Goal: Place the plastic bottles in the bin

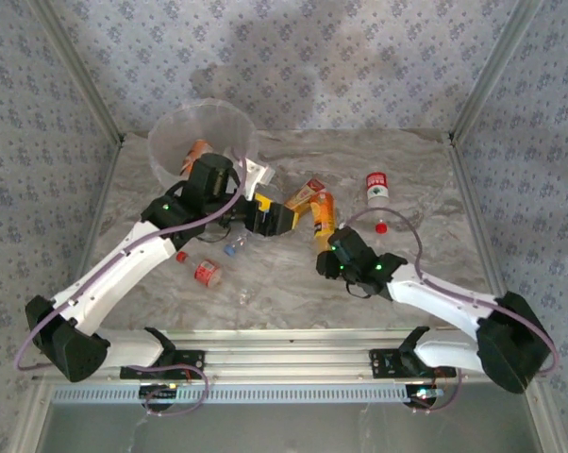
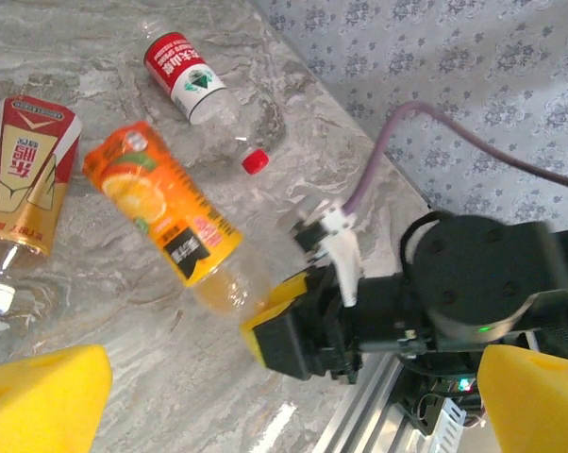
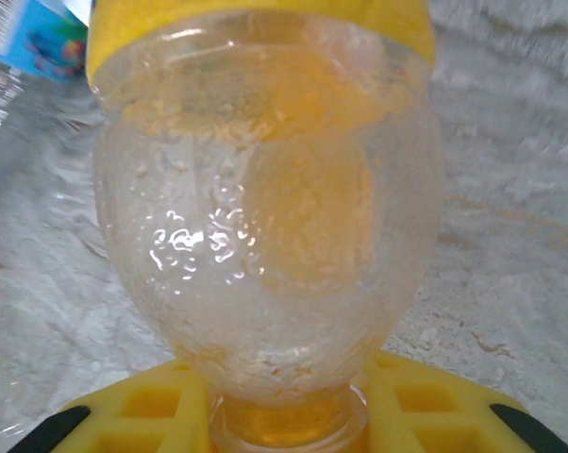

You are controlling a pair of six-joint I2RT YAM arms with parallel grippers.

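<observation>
Right fingers (image 3: 142,415) clamp one orange bottle (image 3: 265,236); one other bottle (image 1: 197,151) in bin (image 1: 171,127).

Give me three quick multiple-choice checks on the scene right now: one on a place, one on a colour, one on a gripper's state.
1. On the table, the bin stands at: A the far left; B the far right; C the near middle.
2. The cap on the red-and-white-labelled bottle is: A blue; B red; C green.
3. The right gripper is: A open over bare table; B shut on the orange-labelled bottle; C shut on nothing.

Answers:
1 A, the top view shows it in the far-left corner.
2 B, the left wrist view shows a red cap at its neck end.
3 B, the right wrist view shows it clamping that bottle's neck.
</observation>
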